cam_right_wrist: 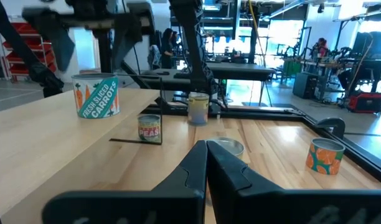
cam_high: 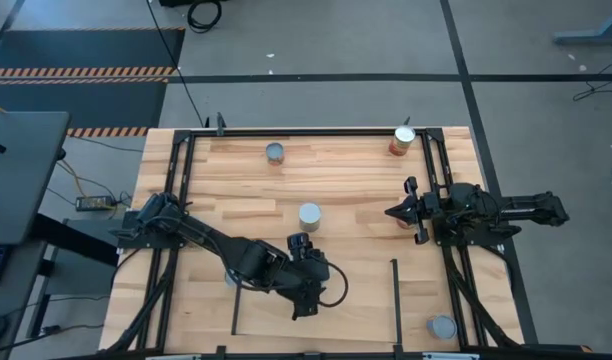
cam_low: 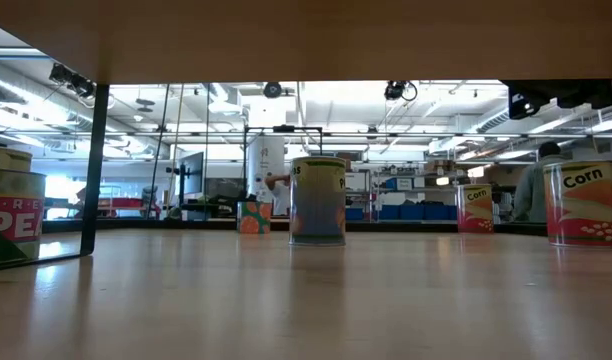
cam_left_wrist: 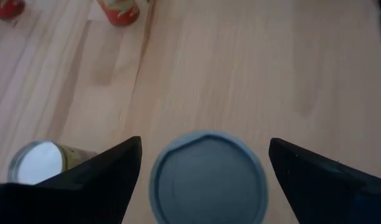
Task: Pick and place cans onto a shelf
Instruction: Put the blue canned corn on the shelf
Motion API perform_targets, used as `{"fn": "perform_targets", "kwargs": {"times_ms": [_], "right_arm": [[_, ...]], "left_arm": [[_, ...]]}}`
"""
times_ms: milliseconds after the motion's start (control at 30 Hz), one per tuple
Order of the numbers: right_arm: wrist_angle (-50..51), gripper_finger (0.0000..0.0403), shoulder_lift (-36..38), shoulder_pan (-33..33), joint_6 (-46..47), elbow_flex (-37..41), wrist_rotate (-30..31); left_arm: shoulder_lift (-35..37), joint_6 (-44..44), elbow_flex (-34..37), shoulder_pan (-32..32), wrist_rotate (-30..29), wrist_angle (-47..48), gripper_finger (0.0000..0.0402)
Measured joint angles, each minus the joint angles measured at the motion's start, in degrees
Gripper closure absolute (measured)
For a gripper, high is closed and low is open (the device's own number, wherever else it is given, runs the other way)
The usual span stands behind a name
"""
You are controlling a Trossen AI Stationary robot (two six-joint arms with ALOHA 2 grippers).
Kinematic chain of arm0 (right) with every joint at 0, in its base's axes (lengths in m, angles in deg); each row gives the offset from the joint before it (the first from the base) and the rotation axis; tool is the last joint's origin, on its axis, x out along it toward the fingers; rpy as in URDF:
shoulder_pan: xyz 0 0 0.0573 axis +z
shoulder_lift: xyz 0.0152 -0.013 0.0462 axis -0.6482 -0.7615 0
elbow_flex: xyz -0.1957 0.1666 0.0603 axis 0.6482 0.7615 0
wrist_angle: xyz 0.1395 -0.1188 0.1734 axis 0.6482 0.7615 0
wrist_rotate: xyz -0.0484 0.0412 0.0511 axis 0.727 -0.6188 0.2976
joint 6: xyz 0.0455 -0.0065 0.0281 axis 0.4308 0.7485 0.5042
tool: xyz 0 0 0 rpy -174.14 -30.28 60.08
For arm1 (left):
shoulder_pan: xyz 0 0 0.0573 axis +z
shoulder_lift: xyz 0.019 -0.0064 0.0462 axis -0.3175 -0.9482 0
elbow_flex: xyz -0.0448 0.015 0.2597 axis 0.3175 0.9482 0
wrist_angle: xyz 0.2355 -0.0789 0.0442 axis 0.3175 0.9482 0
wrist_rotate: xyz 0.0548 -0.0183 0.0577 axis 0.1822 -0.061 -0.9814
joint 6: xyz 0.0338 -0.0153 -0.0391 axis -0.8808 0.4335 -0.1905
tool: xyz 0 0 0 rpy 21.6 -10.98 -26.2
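Observation:
A can with a dull grey top [cam_left_wrist: 208, 177] stands on its base on the pale wood shelf [cam_high: 356, 300] near the table's front. In the right wrist view it shows as the carrots can [cam_right_wrist: 96, 94]. My left gripper [cam_high: 304, 300] hangs over it, open, one finger [cam_left_wrist: 112, 171] on each side of its top with a narrow gap showing. My right gripper [cam_right_wrist: 206, 162] is shut and empty at the table's right, level, pointing toward the table's left. A white-topped can [cam_high: 309, 215] stands on the tabletop between the two arms.
Other cans stand on the tabletop: a grey-topped one at the far left [cam_high: 274, 152], an orange-brown one at the far right [cam_high: 403, 140], a grey-topped one at the near right [cam_high: 442, 327], and a red one [cam_high: 404, 222] under my right gripper. Black bars [cam_high: 396, 290] edge the shelf.

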Motion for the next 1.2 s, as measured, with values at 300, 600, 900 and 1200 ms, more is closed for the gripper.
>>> {"fn": "perform_targets", "kwargs": {"times_ms": [300,600,900,1200], "right_arm": [[-0.3,0.0385,0.0,0.0,0.0,0.0,0.5],[-1.4,0.0385,0.0,-0.1,-1.5,0.0,1.8],[-5.6,0.0385,0.0,-0.1,2.2,0.0,1.4],[-24.7,0.0385,0.0,-0.1,29.9,0.0,4.6]], "left_arm": [[1.0,-4.4,-15.7,0.0,-3.2,6.8,0.0045],[7.0,-3.6,-17.8,1.3,-7.5,11.8,0.0059],[14.9,9.8,-11.0,3.0,-14.2,18.5,0.0080],[23.9,21.8,4.2,2.1,-18.3,15.2,0.0086]]}}
